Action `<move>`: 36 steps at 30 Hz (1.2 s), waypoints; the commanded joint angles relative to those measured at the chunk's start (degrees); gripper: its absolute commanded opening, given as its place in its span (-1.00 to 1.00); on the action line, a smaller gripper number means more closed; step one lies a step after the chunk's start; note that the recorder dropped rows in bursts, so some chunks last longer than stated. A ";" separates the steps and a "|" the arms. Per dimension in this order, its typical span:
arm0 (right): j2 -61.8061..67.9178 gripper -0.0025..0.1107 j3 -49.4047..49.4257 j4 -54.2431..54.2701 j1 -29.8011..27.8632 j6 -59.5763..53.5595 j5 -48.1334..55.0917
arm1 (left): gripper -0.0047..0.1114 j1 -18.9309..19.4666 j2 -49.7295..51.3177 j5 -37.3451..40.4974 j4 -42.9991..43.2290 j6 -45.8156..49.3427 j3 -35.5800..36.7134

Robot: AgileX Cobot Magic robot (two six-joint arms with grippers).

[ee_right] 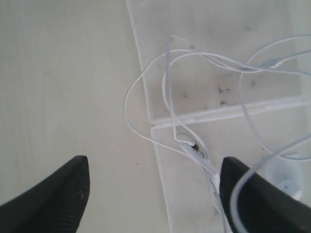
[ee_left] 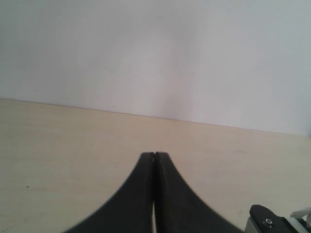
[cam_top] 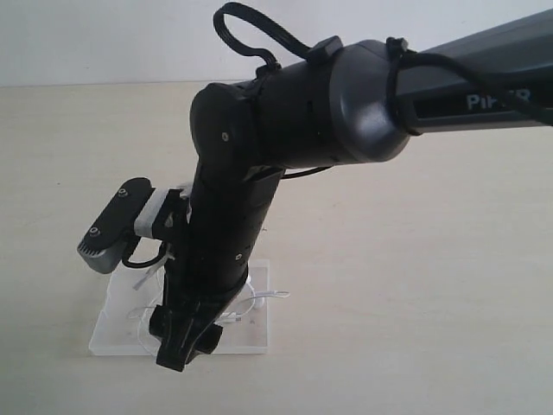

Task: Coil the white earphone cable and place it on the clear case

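Observation:
The clear case (cam_top: 117,333) lies open and flat on the table at the lower left of the exterior view. The white earphone cable (cam_top: 263,296) lies on it in loose loops, one end trailing past its right edge. My right gripper (cam_top: 183,341) has reached across and hangs low over the case, hiding much of it. In the right wrist view this gripper (ee_right: 154,167) is open and straddles the case's (ee_right: 194,29) side edge. The cable (ee_right: 194,148) spreads over both halves, and one loop crosses in front of a finger (ee_right: 262,199). My left gripper (ee_left: 154,155) is shut and empty, over bare table.
The beige table (cam_top: 415,285) runs back to a white wall (cam_top: 86,43). The right arm's forearm (cam_top: 449,78) spans the upper right, with its wrist camera (cam_top: 117,226) sticking out to the left above the case. A corner of that camera (ee_left: 272,224) shows in the left wrist view.

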 commanded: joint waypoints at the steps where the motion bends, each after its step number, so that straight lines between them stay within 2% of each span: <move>1: -0.71 0.31 -0.17 -2.68 0.04 2.49 2.30 | -0.92 -0.37 -0.20 -0.01 0.17 -0.11 0.30; 4: -1.06 0.31 -0.17 -1.85 0.04 3.91 4.56 | -0.92 -0.37 -0.20 -0.01 0.17 -0.11 0.30; 16: -1.14 0.26 -0.17 9.13 0.04 -18.79 10.33 | -0.92 -0.37 -0.20 -0.01 0.17 -0.11 0.30; 20: -1.14 0.26 -0.17 13.27 0.04 -22.22 9.50 | -0.92 -0.37 -0.20 -0.01 0.17 -0.11 0.30; 24: -1.14 0.26 -0.17 13.63 0.04 -22.04 8.21 | -0.92 -0.37 -0.20 -0.01 0.17 -0.11 0.30; 31: -1.14 0.26 -0.17 9.19 0.04 -13.03 0.76 | -0.92 -0.37 -0.20 -0.01 0.17 -0.11 0.30; 36: -1.14 0.26 -0.17 14.36 0.04 -13.31 -2.48 | -0.92 -0.37 -0.20 -0.01 0.17 -0.11 0.30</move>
